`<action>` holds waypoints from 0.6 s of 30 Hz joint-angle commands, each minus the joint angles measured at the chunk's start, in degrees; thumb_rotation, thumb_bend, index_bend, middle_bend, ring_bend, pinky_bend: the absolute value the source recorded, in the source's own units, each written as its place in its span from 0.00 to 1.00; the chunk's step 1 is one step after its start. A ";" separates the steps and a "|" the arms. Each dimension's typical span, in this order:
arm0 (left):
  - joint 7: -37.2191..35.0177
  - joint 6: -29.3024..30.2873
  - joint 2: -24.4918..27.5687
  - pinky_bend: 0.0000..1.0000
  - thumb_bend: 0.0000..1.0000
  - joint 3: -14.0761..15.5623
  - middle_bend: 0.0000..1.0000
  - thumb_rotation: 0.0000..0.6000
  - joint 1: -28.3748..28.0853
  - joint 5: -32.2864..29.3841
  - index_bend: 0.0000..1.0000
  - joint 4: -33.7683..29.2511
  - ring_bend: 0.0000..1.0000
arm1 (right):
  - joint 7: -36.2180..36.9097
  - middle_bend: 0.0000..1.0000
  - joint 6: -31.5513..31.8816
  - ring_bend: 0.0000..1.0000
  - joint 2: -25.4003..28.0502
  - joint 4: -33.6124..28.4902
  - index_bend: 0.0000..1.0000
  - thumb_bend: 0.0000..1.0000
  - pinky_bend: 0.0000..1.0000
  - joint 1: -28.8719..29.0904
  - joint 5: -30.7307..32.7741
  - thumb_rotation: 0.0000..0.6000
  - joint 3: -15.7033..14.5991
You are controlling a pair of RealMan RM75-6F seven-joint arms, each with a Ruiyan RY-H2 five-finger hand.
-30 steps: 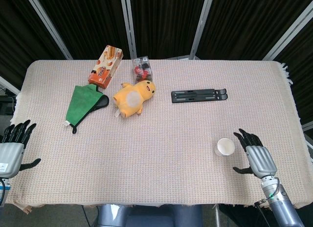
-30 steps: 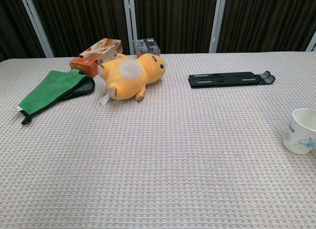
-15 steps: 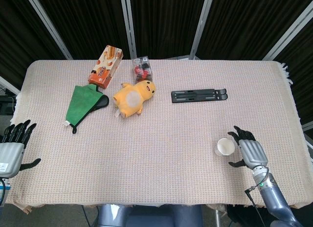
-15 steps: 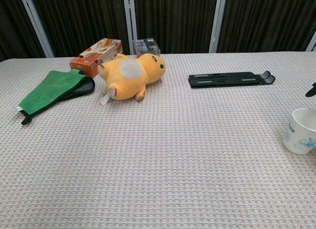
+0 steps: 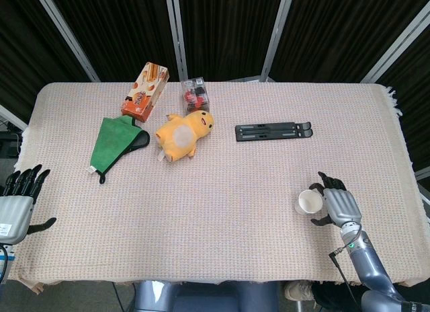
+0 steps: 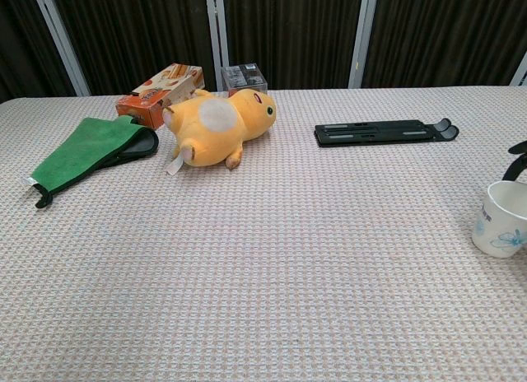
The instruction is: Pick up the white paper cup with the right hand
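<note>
The white paper cup (image 5: 308,202) stands upright near the table's front right; in the chest view the cup (image 6: 501,218) shows a blue print at the right edge. My right hand (image 5: 337,204) sits just to the right of the cup, fingers spread around its side, holding nothing. Only its dark fingertips (image 6: 518,148) show in the chest view, above the cup. My left hand (image 5: 17,201) hovers off the table's left front edge, fingers apart and empty.
A black folding stand (image 5: 274,132) lies behind the cup. At the back left are a yellow plush toy (image 5: 183,134), a green cloth (image 5: 115,142), an orange snack box (image 5: 144,91) and a small clear box (image 5: 195,94).
My right hand has moved left and forward, closing in on the cup's right side. Its fingertips now show in the chest view. The cup and left hand have not moved.
</note>
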 commanded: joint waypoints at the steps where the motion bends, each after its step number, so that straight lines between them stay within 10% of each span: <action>1: 0.01 0.01 0.00 0.00 0.00 0.01 0.00 1.00 0.01 0.01 0.00 -0.01 0.00 | 0.15 0.08 0.45 0.00 -0.45 0.28 0.36 0.20 0.00 0.12 0.11 1.00 0.05; 18: 0.03 0.00 -0.01 0.00 0.00 0.00 0.00 1.00 -0.01 -0.02 0.00 0.03 0.00 | 2.43 0.15 3.92 0.00 -2.99 -1.28 0.45 0.23 0.00 0.38 -0.21 1.00 1.80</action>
